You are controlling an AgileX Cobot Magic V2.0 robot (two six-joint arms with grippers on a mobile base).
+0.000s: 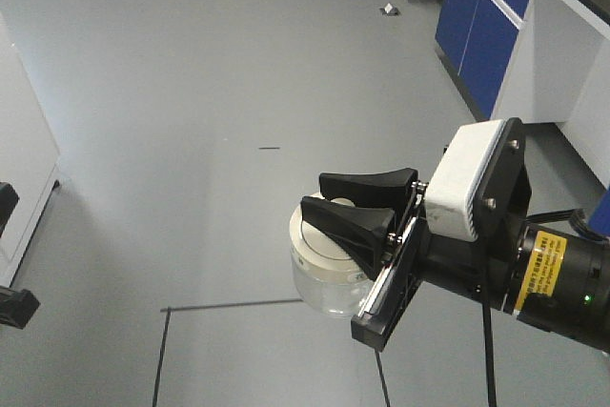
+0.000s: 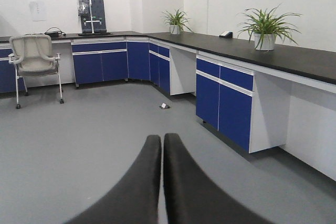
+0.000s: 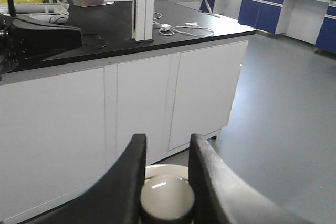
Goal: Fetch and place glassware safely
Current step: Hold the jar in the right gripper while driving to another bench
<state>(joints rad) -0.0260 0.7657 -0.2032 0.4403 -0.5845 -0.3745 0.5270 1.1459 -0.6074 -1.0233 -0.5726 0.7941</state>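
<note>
— Two arms here. Which one has the glass jar?
— The right one. Its jaws are drawn in partway and clamp the knob on the cream lid. One black finger sits close against each side of the knob. The clear body hangs below, over the grey floor.
— What's in front of it?
— The right wrist view faces a white-fronted desk with a black top. A white cable lies on it.
— And the left jaws?
— Closed all the way, with the two fingers touching along their length and nothing between them. Beyond them stands a long desk with blue doors carrying potted plants. A grey chair stands well off to one side.
</note>
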